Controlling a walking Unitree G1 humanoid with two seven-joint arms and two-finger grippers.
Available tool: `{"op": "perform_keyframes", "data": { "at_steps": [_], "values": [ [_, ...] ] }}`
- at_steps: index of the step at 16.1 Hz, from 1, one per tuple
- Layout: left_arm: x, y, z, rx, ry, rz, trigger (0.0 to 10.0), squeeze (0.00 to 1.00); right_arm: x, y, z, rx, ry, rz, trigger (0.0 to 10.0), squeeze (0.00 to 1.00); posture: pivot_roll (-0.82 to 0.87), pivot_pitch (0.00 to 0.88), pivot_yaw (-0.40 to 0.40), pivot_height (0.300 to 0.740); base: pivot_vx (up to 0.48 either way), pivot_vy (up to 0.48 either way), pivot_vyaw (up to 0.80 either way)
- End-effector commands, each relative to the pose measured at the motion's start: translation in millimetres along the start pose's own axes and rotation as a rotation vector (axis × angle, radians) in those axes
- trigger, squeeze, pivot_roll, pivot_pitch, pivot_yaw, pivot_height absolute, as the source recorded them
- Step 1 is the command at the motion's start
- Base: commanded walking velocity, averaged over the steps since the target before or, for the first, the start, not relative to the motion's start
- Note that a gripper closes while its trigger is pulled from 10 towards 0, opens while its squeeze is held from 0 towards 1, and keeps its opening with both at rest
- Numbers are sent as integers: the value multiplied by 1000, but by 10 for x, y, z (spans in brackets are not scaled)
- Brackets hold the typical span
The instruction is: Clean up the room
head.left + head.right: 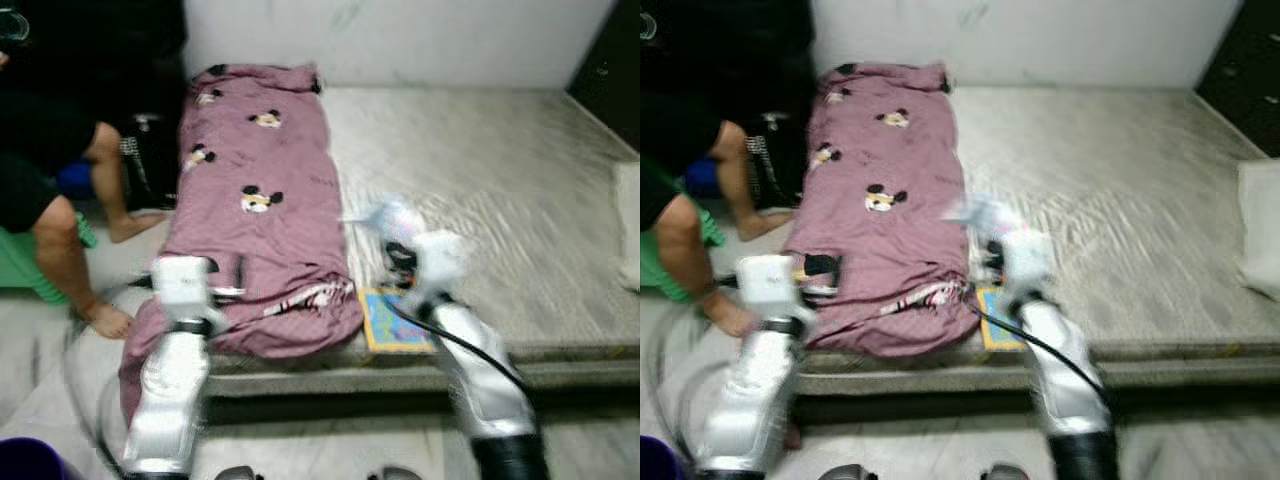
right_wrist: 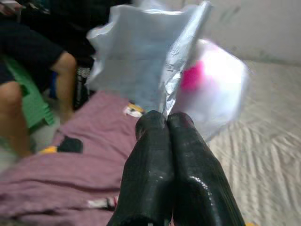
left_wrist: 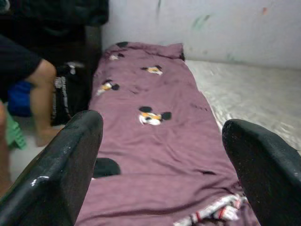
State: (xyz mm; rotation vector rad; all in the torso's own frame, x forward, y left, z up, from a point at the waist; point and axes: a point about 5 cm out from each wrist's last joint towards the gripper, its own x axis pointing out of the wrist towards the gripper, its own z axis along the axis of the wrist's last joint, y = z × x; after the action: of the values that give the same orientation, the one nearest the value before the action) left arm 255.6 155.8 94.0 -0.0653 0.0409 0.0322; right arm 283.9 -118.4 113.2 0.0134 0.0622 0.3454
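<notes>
Mattress point(image 1: 500, 200), big and grey, is seen lying raised off the floor against a white wall point(image 1: 400, 35). On the mattress, along the side nearest the person, a purple blanket point(image 1: 255, 210) with mouse faces is spread out, and its end is bunched up and hangs over the edge. A small colourful book point(image 1: 393, 322) is seen on the mattress, just beside the bunched end of the blanket. The right gripper point(image 2: 165, 123) is held over the mattress near the book, with its fingers pressed together on a shiny plastic wrapper point(image 2: 155, 66). The wrapper is blurred, so what is printed on it cannot be told. The left gripper point(image 3: 160, 155) is held over the near end of the blanket, with its fingers spread wide apart around nothing. A person's bare legs point(image 1: 75, 225) are seen beside the mattress, next to the blanket; the rest of the person is cut off. Something white point(image 1: 628, 225) is cut off at the far edge of the mattress.
</notes>
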Motion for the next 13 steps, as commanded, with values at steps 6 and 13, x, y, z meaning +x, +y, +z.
{"op": "perform_keyframes", "data": {
  "at_steps": [6, 13],
  "values": [
    [35, -79, 30, 0, -14, -9, 10000, 0, 41, -41, 15, -83, 19, -21, 10000, 0, -71, 0, -2, 740, 0, 301, 0],
    [77, -73, 154, 29, -60, 25, 10000, 0, 103, 27, 164, -135, -43, 19, 10000, 0, -49, 0, 2, 740, 0, 0, 0]
  ]
}}
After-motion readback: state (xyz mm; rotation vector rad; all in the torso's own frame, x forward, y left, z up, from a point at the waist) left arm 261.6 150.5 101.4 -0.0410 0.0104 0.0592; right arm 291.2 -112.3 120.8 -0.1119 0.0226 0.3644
